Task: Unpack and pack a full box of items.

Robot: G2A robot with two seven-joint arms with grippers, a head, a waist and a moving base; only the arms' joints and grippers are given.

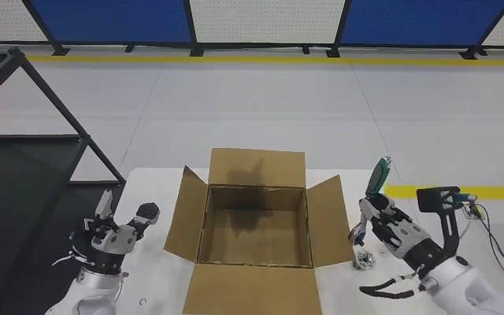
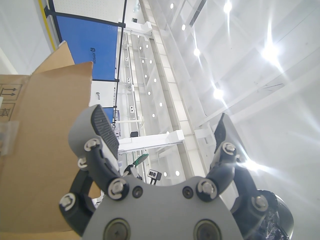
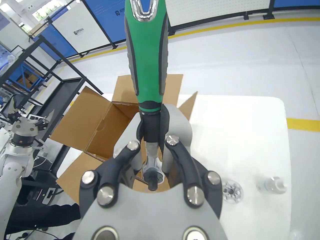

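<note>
The green-and-grey rubber-handled ratchet tool [image 3: 147, 51] with the chrome end cap is standing upright in the right gripper [image 3: 153, 121], handle up, metal head down near the palm. The jaws are clamped on the black collar just under the handle. It's held above the white table [image 3: 237, 131], just beside the right flap of the open brown cardboard box [image 1: 256, 187], not over the opening.

Handling-wise I'd guess it's stiff and fairly dense, nothing fragile about it (steel core, rubber skin, probably). The rubber is the friendly bit to grab. The chrome shank and cap look slick, so I'd steer clear of those. Gripped this low, the long handle is a lever above the pads, so it could swing if the arm tilts fast. That collar grip looks decent for laying it flat in the box, though.

Box floor looks bare from the top view. The left gripper [image 2: 161, 113] sits on the other side of the box, jaws spread wide, nothing in them. A round silvery flanged disc [image 3: 232, 191] and a small silvery cylinder fitting [image 3: 272, 184] lie on the table near the right arm.
</note>
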